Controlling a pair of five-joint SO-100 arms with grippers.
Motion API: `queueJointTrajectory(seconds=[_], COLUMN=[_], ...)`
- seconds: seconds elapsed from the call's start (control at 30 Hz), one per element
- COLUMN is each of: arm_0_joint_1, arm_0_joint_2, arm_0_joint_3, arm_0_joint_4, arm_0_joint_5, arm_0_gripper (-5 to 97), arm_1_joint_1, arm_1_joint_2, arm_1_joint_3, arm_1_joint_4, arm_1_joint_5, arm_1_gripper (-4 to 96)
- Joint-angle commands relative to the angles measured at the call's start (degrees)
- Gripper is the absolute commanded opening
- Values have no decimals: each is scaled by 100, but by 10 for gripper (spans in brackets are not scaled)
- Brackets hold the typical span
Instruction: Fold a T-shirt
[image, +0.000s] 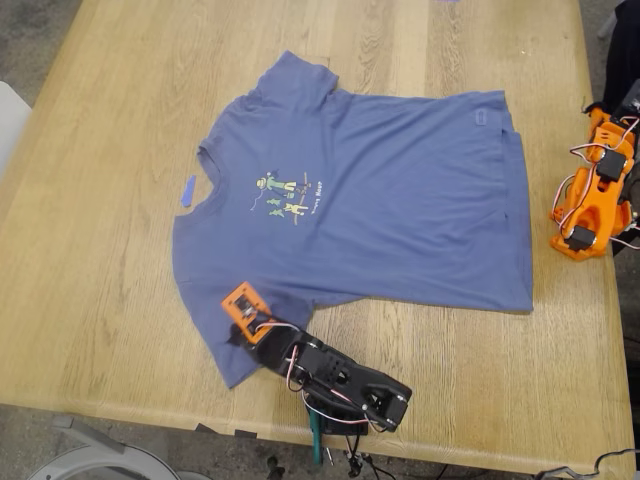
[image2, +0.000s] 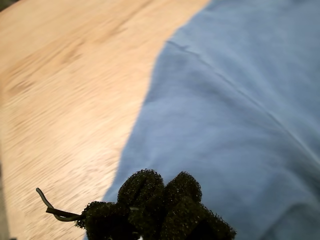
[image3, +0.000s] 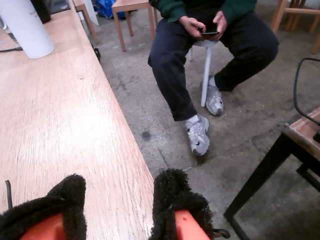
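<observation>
One shirt (image: 390, 190) lies flat mid-frame on the table (image: 100, 280). First gripper (image2: 160, 197), pads together, is set at the lower-left sleeve; second gripper (image3: 120, 200), apart, is parked off-cloth. First fold pending: sleeve must be pinched.

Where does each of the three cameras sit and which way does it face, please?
Exterior view: high above the table, looking down on the spread T-shirt; both arms show.
First wrist view: on my first claw, low over the T-shirt's sleeve edge; dark padded fingertips show.
Second wrist view: on my second claw, facing past the table edge toward a seated person; padded orange fingers show.
Shared: exterior and first wrist views both show the T-shirt on the wood.
</observation>
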Motion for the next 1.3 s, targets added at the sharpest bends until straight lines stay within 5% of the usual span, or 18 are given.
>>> queueJointTrajectory(seconds=[0.0,0.23,0.6,0.87,1.07,1.27], arm_0_joint_1=[-519,-1011,-1011,-861,-325,-62], arm_0_joint_2=[686,694,694,694,694,686], arm_0_joint_3=[-369,-369,-369,-369,-369,-1081], arm_0_joint_4=[-378,-246,413,369,-141,923], arm_0_joint_5=[-299,-527,-431,-853,-773,-1477], arm_0_gripper=[0,0,0,2,101,154], arm_1_joint_1=[185,316,299,-264,-712,-1257], arm_1_joint_2=[53,53,53,44,44,44], arm_1_joint_3=[369,369,352,360,334,-466], arm_1_joint_4=[-62,1512,1942,2470,2083,1960], arm_1_joint_5=[114,853,580,527,492,624], arm_1_gripper=[212,263,272,264,253,290])
